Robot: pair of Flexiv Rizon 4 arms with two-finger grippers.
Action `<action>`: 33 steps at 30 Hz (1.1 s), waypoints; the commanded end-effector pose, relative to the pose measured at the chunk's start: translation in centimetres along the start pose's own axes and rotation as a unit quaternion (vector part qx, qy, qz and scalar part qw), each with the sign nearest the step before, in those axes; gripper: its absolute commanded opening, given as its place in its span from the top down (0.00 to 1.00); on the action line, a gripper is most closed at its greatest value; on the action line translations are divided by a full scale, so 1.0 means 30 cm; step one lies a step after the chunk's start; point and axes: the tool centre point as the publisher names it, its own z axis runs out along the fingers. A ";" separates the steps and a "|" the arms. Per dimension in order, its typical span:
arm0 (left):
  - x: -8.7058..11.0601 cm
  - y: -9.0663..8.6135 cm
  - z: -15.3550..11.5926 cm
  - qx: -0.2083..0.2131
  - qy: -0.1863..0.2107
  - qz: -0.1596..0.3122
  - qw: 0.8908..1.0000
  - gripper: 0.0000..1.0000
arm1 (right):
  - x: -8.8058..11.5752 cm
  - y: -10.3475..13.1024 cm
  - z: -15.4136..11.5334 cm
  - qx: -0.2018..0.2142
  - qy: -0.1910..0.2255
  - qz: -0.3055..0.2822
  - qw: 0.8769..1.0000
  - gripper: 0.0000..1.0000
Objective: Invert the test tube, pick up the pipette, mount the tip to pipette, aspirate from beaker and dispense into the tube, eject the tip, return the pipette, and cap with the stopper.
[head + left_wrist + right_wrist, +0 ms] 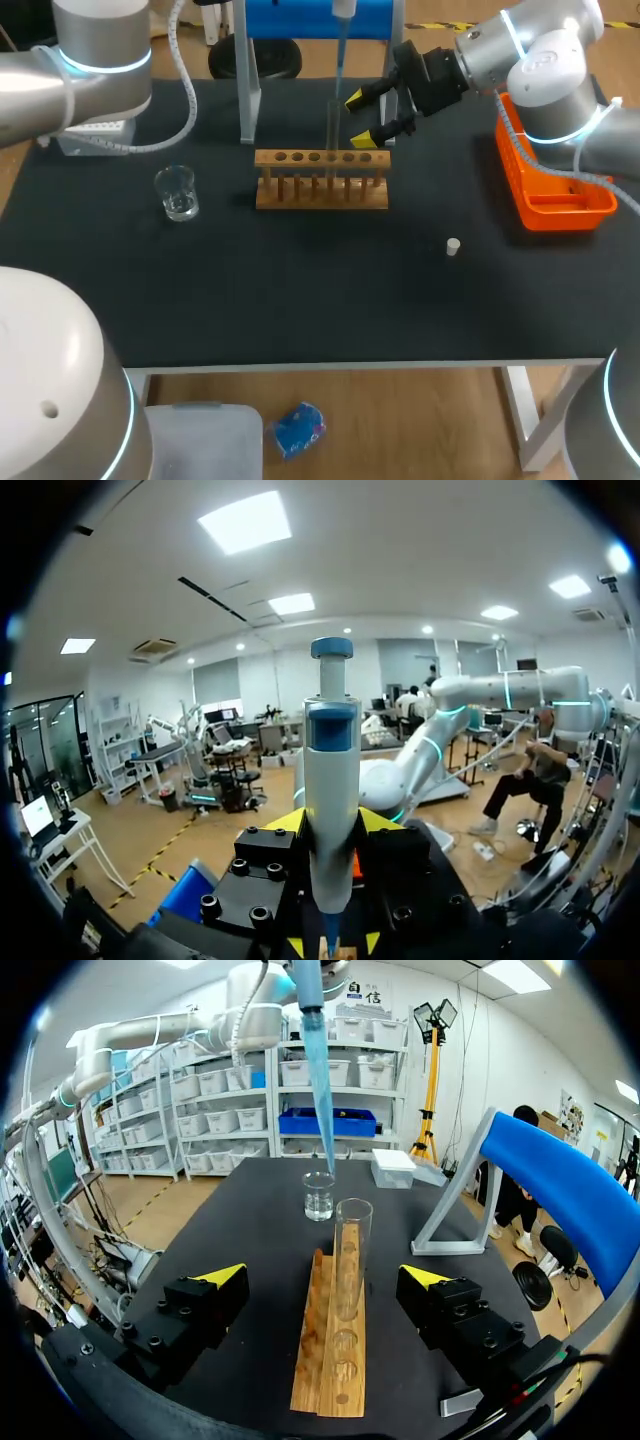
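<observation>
Tube (352,1250) ahead of right gripper (325,1277) (untouched)

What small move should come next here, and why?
Probably lower the pipette a little, so its blue tip enters the test tube. The tip hangs above the tube's open mouth, not yet inside, and the tube stands upright in the wooden rack, just ahead of the open right hand.

Silver-grey arms (545,60), cyan-lit joint rings — black right gripper (360,119), yellow fingertips (356,100), white cable (185,90).
</observation>
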 end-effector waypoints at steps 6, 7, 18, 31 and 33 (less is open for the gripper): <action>-0.031 0.036 0.012 -0.001 0.006 -0.004 1.000 1.00 | -0.003 0.000 0.000 0.001 0.001 0.000 1.000 0.00; -0.033 0.037 0.010 -0.004 0.001 0.003 1.000 1.00 | -0.003 0.000 0.000 0.001 0.001 0.000 1.000 0.00; -0.033 0.037 0.010 -0.004 0.001 0.003 1.000 1.00 | -0.003 0.000 0.000 0.001 0.001 0.000 1.000 0.00; -0.043 0.034 -0.008 0.001 -0.002 0.001 1.000 1.00 | -0.003 0.000 0.000 0.001 0.001 0.000 1.000 0.00; -0.049 0.032 -0.017 0.007 -0.003 0.002 1.000 1.00 | -0.003 0.000 0.000 0.001 0.001 0.000 1.000 0.00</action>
